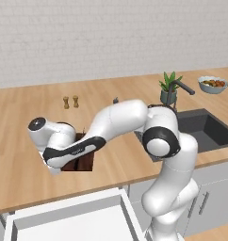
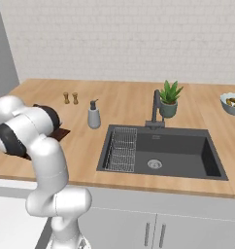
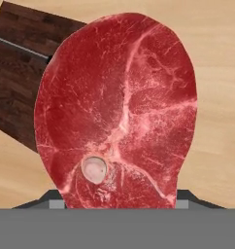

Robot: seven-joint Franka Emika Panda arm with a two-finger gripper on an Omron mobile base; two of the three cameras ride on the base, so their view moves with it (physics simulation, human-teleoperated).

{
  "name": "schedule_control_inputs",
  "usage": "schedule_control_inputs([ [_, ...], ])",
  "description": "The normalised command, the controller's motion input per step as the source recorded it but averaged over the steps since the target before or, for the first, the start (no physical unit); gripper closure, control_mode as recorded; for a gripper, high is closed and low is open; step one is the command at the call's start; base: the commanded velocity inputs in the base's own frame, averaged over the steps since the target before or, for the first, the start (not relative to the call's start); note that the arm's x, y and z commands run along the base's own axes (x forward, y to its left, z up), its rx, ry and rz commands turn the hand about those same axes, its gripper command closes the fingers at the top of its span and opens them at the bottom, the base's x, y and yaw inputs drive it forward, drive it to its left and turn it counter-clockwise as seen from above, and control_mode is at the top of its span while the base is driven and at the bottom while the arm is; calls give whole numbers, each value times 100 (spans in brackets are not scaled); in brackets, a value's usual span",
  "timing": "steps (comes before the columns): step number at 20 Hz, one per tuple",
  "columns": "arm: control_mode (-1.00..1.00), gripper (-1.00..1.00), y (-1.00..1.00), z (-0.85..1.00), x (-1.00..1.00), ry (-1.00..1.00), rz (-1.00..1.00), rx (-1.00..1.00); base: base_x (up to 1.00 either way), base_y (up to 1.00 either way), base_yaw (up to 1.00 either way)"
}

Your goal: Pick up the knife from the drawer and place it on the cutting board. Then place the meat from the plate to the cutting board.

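The gripper (image 3: 118,204) holds the flat pinkish-red raw meat (image 3: 117,112) between its jaws, probably to carry it over the dark brown wooden cutting board (image 3: 17,82), where the slim knife (image 3: 22,48) already lies.

Pretty standard Franka look: the arm (image 1: 120,123) is mostly glossy white, chunky rounded links, smooth shells. The joints are dark rings with white round caps (the elbow one is the biggest). There's a black band along the forearm link with faint pale lettering I can't read.
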Motion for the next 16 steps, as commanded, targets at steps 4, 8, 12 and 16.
schedule_control_inputs([
  [4, -100, 100, -47, 0, 74, 7, 19, 4, 0, 0, 0],
  [8, -100, 100, -27, -3, 50, 8, 14, 0, 0, 0, 0],
  [12, -100, 100, -44, -9, 29, 12, 15, 0, 0, 0, 0],
  [16, -100, 100, -52, -6, 42, 9, 20, 1, 0, 0, 0],
])
